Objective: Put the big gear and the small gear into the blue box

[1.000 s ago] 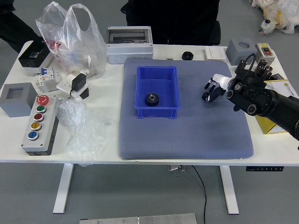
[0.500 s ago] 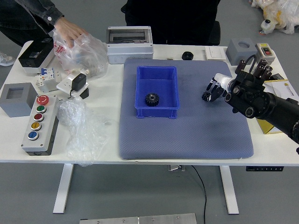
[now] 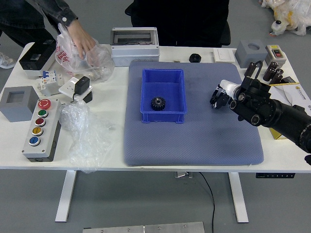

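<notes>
Grey floor (image 3: 136,199) surrounds a white table (image 3: 104,153) with a blue-grey mat (image 3: 194,145) on it. On the mat's right part, the robot's right hand (image 3: 236,97) reaches in low from the right, its tip down at the mat. Whether it is apart, together or clamped on something, I cannot tell; a small dark shape at its tip cannot be made out clearly. Left of it, well apart, stands the blue box (image 3: 183,92), open at the top, with one black gear (image 3: 158,103) lying inside near its near wall. Beyond the hand, near the mat's far edge, sits a black knob (image 3: 195,58), with a grey block (image 3: 250,52) farther right. A yellow box (image 3: 278,135) is partly hidden by the right arm. Behind the blue box stands a grey case (image 3: 135,46). At the far left, a person's hand (image 3: 81,40) reaches down into a plastic bag (image 3: 68,60). Nearer, a button panel (image 3: 43,127) lies beside crumpled clear plastic (image 3: 82,138)
</notes>
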